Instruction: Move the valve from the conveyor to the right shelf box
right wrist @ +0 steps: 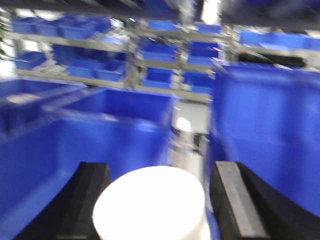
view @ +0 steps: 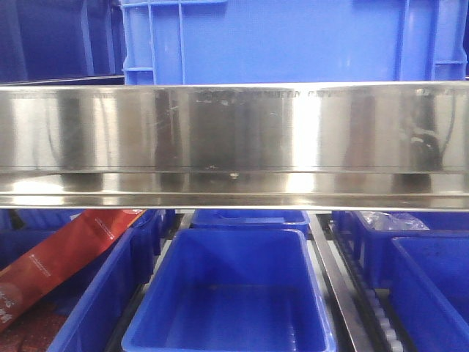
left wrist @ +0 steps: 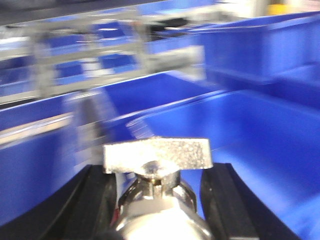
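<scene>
The left gripper point(left wrist: 160, 169) is clamping the silver metal valve with a flat butterfly handle point(left wrist: 159, 210) over an open blue plastic shelf box point(left wrist: 270, 140); releasing off-centre or at speed risks dropping it on a rim. The right gripper point(right wrist: 159, 172) is flanking a blurred white round object point(right wrist: 150, 205), and whether it is gripping cannot be told. White print on the red packet point(view: 66, 253) and stamping on the polished steel rail point(view: 234, 139) are proving illegible.

The middle blue box point(view: 231, 257) is seen open on top; higher up, the way is blocked by the shiny shelf rail point(view: 234, 139).
</scene>
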Available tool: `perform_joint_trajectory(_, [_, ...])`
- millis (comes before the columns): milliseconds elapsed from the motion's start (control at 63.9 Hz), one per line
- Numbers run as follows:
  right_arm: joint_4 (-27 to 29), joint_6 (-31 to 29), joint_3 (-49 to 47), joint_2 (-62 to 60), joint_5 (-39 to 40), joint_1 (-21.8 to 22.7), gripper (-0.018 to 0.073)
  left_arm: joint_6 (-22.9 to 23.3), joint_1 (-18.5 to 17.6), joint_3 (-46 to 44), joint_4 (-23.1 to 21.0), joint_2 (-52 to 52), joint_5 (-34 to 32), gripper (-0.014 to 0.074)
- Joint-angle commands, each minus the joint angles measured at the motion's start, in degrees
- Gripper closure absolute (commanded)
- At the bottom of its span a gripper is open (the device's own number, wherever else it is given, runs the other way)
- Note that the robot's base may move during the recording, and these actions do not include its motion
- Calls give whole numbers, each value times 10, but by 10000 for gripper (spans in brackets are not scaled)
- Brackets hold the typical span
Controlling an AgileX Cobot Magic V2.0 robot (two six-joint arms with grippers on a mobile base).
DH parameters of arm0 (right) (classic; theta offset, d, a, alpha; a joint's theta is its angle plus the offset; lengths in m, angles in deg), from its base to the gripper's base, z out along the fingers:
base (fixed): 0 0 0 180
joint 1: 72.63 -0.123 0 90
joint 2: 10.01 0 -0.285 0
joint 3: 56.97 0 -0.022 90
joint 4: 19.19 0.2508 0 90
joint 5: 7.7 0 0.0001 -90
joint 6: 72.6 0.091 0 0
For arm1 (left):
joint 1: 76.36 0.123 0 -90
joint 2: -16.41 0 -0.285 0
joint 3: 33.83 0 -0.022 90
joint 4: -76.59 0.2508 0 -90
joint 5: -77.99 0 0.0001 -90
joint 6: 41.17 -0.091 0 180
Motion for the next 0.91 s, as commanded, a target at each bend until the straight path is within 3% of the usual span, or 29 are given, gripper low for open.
perform_joint_trajectory(0, [-3, -2, -84, 68, 20, -34, 712, 3, -34, -75, -5, 77, -5, 708])
perform_joint_trajectory(141, [-3, -2, -184, 172, 20, -82, 712, 3, -71, -191, -24, 201, 9, 708])
perform_joint_trajectory(313, [-3, -2, -235, 262, 7, -102, 712, 3, -80, -273, -47, 310, 44, 708])
perform_joint_trajectory(782, [-3, -2, -236, 391, -25, -102, 710, 3, -80, -283, -70, 427, 79, 706])
perform_joint_trajectory(892, [-3, -2, -236, 408, -40, -102, 600, 3, -80, -283, -70, 431, 86, 594])
